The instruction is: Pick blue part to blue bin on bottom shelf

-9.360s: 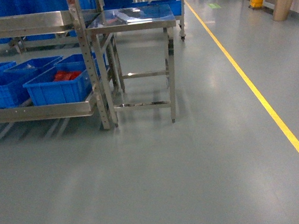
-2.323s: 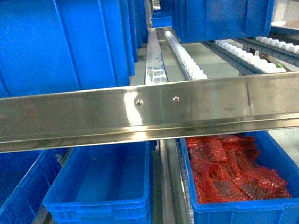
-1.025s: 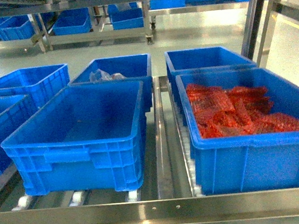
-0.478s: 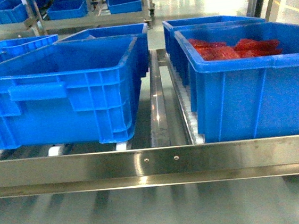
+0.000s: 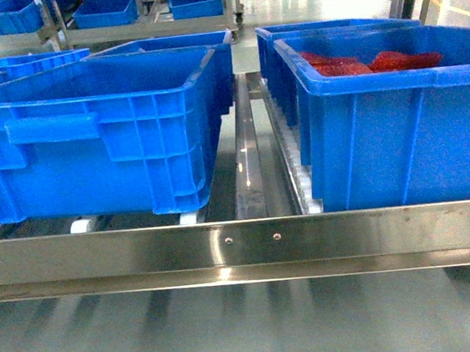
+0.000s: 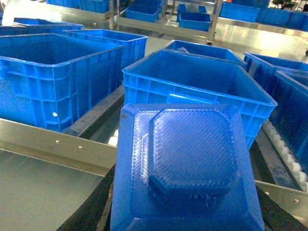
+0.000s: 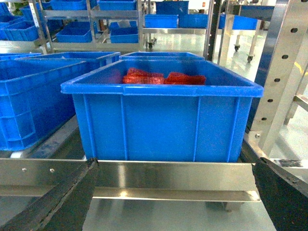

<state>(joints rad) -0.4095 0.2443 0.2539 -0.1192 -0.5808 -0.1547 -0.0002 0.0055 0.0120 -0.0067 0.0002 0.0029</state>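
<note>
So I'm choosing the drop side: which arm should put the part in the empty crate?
Left. Its wrist view shows the blue part held at the left gripper, right before the blue bin. The right gripper is open, empty, and faces the crate of red packets.

**Blue Plastic, Red Packets, Bare Steel**

The small dark-blue blocky part (image 6: 192,159) carries a fine woven-looking texture. The large bright-blue ribbed plastic crate (image 5: 96,136) is smooth blue inside. Its matching blue crate (image 5: 398,125) shows red crinkly packets (image 5: 374,62). The shiny silver steel bottom shelf (image 5: 243,249) holds white rollers (image 5: 80,226). The floor (image 5: 235,336) is grey-green.
</note>
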